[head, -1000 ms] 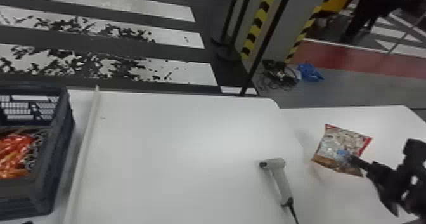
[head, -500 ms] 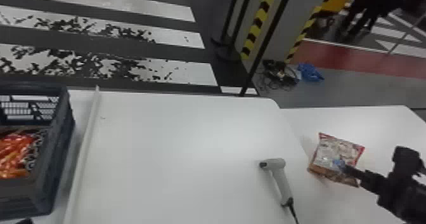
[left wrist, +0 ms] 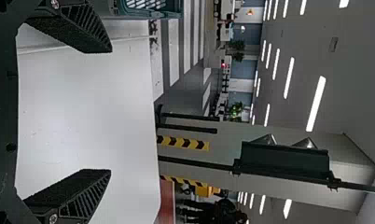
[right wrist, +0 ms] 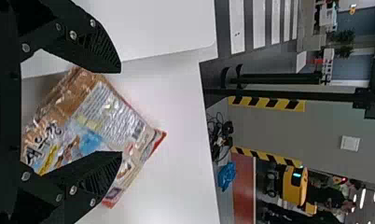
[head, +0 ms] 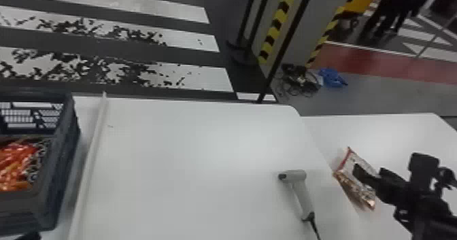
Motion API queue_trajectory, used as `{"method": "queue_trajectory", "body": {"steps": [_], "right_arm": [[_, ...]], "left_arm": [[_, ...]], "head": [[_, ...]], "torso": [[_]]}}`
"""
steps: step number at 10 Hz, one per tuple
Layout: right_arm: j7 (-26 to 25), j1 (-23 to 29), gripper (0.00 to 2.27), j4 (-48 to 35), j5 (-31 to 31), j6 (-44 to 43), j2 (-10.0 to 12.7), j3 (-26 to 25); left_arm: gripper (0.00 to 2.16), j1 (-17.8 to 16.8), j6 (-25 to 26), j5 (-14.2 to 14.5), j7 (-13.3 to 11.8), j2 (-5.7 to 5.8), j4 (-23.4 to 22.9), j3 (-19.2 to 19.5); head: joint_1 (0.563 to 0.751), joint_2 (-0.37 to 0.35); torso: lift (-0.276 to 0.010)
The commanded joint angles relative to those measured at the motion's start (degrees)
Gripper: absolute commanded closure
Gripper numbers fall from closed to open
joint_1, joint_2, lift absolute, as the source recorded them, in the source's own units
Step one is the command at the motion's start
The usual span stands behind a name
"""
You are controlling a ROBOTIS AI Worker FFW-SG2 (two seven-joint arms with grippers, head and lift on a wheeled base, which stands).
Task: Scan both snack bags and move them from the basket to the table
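Lying in the dark basket (head: 61, 181) at far left, a red-and-orange snack bag (head: 15, 163) is seen. The left gripper (head: 30, 236) is held with fingers apart. On the white table, a grey scanner (head: 301, 191) is laid. Farther right, a second snack bag (head: 352, 183) is seen tilted at the side table (head: 401, 134), partly covered by the right gripper (head: 367, 178), its fingers spread.

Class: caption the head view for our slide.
Black right gripper at a shiny, red-edged snack bag; grey pistol-shaped scanner lying on a white table.
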Motion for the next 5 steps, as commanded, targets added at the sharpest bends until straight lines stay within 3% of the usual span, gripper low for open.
{"method": "queue_trajectory", "body": {"steps": [1, 5], "right_arm": [[-0.07, 5.2, 0.04, -10.18, -0.05, -0.12, 3.65, 1.56], [-0.42, 16.01, 0.05, -30.57, -6.65, 2.52, 11.2, 3.67]], "left_arm": [[0.07, 0.17, 1.67, -0.75, 0.35, -0.18, -1.0, -0.16], [0.07, 0.7, 2.9, -2.95, 2.2, -0.36, -2.94, -1.65]], "head": [[0.695, -0.35], [0.695, -0.35]], "torso": [[-0.098], [-0.098]]}}
